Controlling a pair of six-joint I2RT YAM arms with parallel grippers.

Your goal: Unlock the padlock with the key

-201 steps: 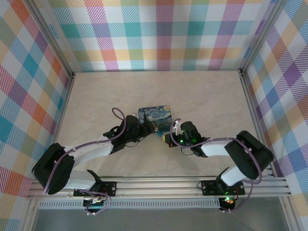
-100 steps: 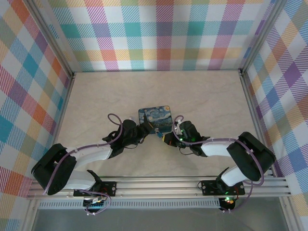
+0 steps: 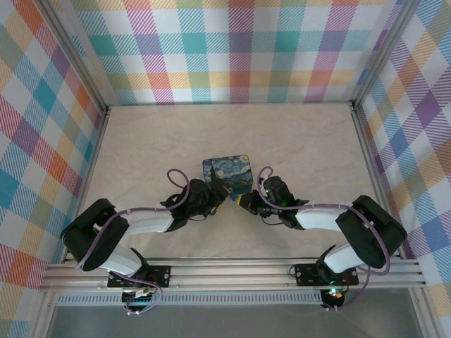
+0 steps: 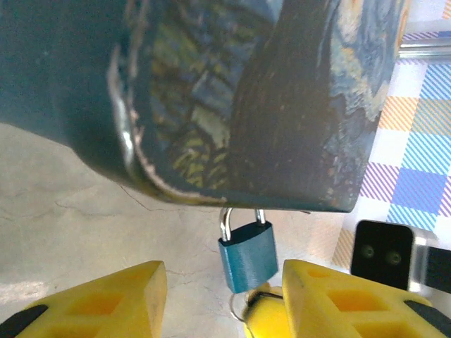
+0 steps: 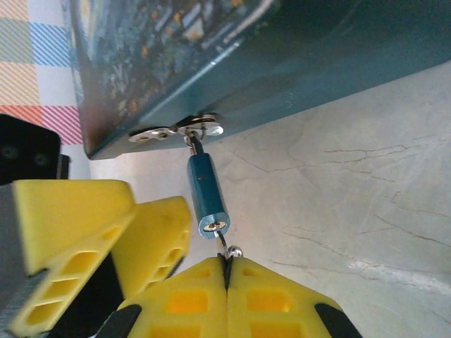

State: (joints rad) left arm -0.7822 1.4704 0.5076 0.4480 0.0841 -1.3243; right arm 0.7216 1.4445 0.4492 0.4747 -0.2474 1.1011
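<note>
Padlock (image 4: 246, 255) is hanging by its shackle from the hasp (image 5: 190, 128) on the near edge of the painted box (image 3: 227, 174), which is sitting mid-tabletop (image 3: 303, 141). In the top view it is lying in the small gap betw. the two wrists, centre of frame, just below the box.

Key relation: in R wrist view the lock's long axis is running from the hasp at upper centre down to the keyway face at frame centre, tilting slightly rightward. That face is pointing at the R end effector (image 5: 227, 271) at lower centre. R arm is the nearer one for insertion, approx. in line w/ the lock body.

R end effector: jaws are pressing fully together, pinching the key (image 5: 224, 248) edge-on. The thin blade is reaching up to the keyway face, w/ a small bead (image 5: 235, 251) just beside it. Cannot tell whether the blade is seated or only touching.

L end effector (image 4: 224, 285): jaws are standing partly apart, holding nothing. In L wrist view the lock body is hanging betw. the two yellow fingers (image 4: 106, 303), nearer the right-hand one, w/ no contact visible.

Judgement: L is probably needing to brace the lock body before R pushes along the axis and turns.
</note>
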